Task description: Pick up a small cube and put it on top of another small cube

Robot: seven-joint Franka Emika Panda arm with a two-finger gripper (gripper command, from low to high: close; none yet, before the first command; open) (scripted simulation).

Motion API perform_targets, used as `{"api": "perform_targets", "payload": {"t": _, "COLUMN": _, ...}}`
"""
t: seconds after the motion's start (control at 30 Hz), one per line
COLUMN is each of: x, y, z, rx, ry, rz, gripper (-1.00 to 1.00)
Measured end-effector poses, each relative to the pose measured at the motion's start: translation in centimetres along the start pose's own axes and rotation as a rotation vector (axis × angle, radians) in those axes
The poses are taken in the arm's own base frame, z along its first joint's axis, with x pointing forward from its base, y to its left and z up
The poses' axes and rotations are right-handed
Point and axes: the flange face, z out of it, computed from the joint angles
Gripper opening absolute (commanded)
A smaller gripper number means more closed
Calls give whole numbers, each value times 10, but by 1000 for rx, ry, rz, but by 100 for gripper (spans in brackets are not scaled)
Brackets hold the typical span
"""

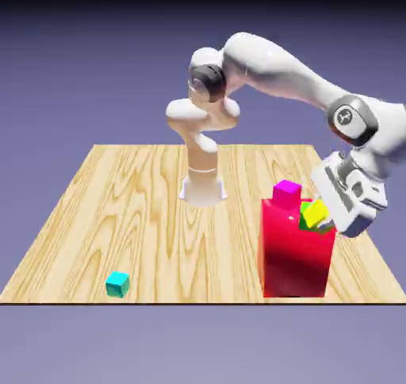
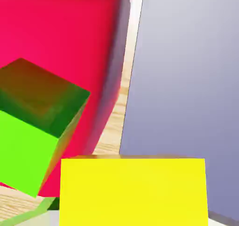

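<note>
Item: we record the small plain bright yellow cube (image 1: 315, 213) carried in the claw (image 1: 323, 222), jaws closed tight on it, held tilted just beside the small plain green cube (image 1: 305, 216), which sits on top of the big glossy red block (image 1: 295, 251) near its edge on the exterior view's right. In the hand view the yellow cube (image 2: 133, 191) fills the bottom edge and hides the fingertips; the green cube (image 2: 35, 127) lies off to one side, not yet beneath it. Step in hand, by our judgement: transport towards placing. The next move calls for levelling the cube, centring it over the green one, then lowering. Also present: a small magenta cube (image 1: 286, 190) on the red block; a small cyan cube (image 1: 117, 284) well apart on the pale wood-grain worktop (image 1: 135, 208). Surroundings: plain blue-violet backdrop (image 1: 79, 65).
</note>
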Motion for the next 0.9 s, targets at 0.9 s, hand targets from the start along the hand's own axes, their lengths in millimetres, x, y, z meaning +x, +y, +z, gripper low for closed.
{"api": "perform_targets", "payload": {"t": 0.9, "x": 2, "y": -94, "z": 18, "rx": 944, "ry": -699, "rz": 877, "gripper": -100}}
